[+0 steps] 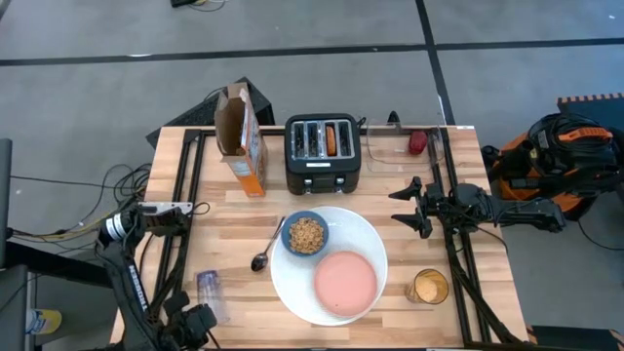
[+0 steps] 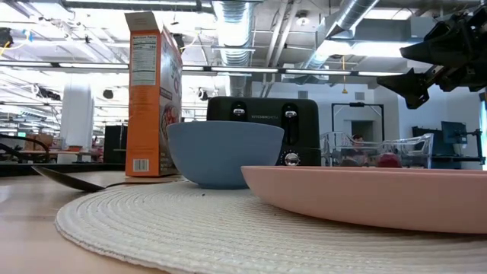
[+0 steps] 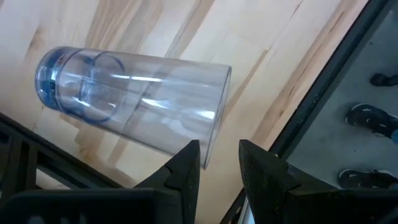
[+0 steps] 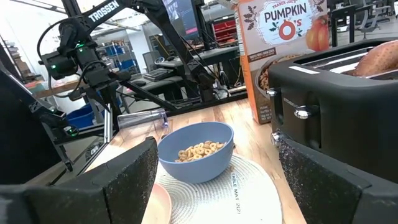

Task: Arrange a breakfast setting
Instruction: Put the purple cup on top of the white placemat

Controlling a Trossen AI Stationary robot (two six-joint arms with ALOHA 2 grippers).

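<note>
Left gripper (image 3: pixel 217 163) narrowly parted, seemingly gripping nothing, just beside rim of tumbler (image 3: pixel 130 99) lying sideways near table (image 1: pixel 205 244) corner. Right gripper (image 1: pixel 409 207) wide open, empty, beside toaster (image 1: pixel 324 154). Bowl (image 1: pixel 304 234), plate (image 1: pixel 345 282) on table mat.

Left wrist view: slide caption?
Clear purplish tumbler lying on its side on the wooden table, left tool narrowly parted just off its rim.

A robotics lab: exposed ceiling ducts (image 2: pixel 228 23), grey concrete floor (image 1: pixel 88 88), cables (image 1: pixel 58 229) beside the wooden table (image 1: pixel 224 229)
</note>
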